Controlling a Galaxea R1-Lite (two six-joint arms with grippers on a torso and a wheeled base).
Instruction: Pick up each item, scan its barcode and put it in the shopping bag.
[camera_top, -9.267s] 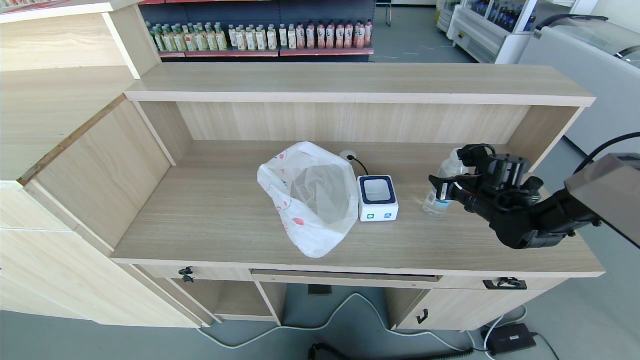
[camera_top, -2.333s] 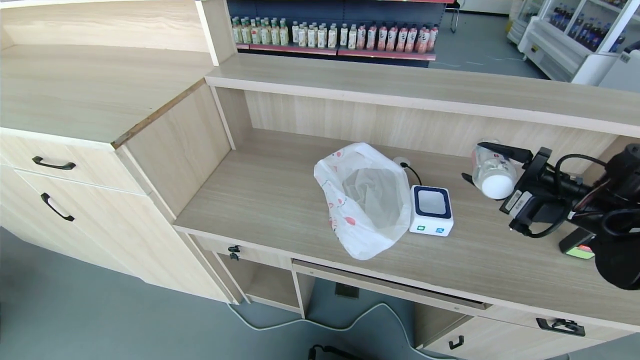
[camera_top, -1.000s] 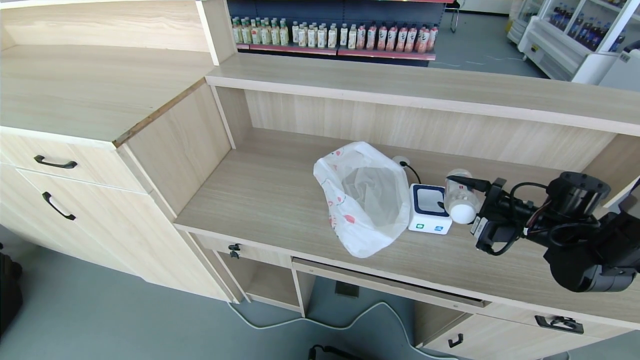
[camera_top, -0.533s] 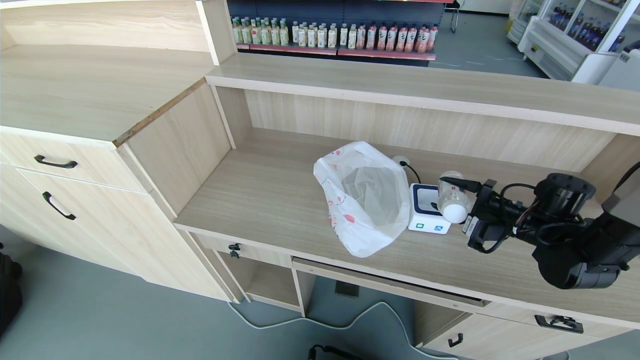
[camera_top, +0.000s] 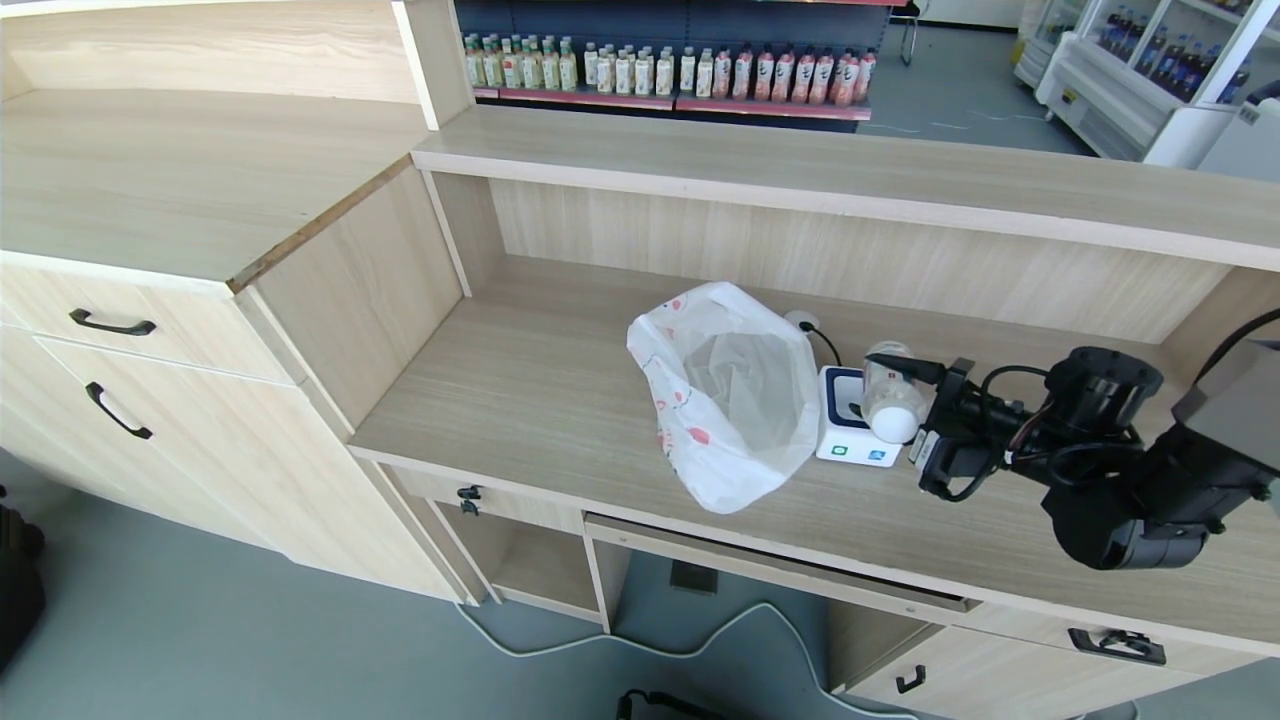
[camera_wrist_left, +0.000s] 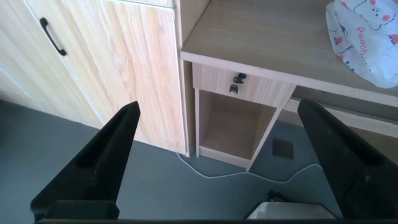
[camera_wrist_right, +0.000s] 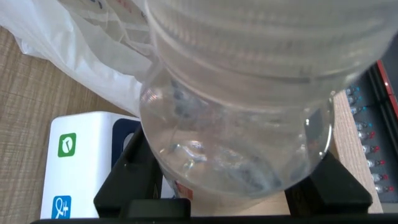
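My right gripper (camera_top: 905, 400) is shut on a clear water bottle (camera_top: 889, 400) and holds it on its side, just above the right part of the white and blue barcode scanner (camera_top: 845, 432). In the right wrist view the bottle (camera_wrist_right: 242, 112) lies between the dark fingers with the scanner (camera_wrist_right: 87, 168) below it. The white shopping bag (camera_top: 730, 392) with red prints stands open on the counter, just left of the scanner. My left gripper (camera_wrist_left: 221, 162) hangs open, low and left of the counter, over the grey floor.
The wooden counter (camera_top: 560, 400) has a raised back wall and a side panel on the left. A black cable (camera_top: 825, 345) runs from the scanner to a hole in the counter. Drawers and cabinet doors (camera_wrist_left: 93, 68) stand below and to the left.
My right gripper has carried the bottle leftward, from right of the scanner to over its right part. The bag and scanner have stayed put.
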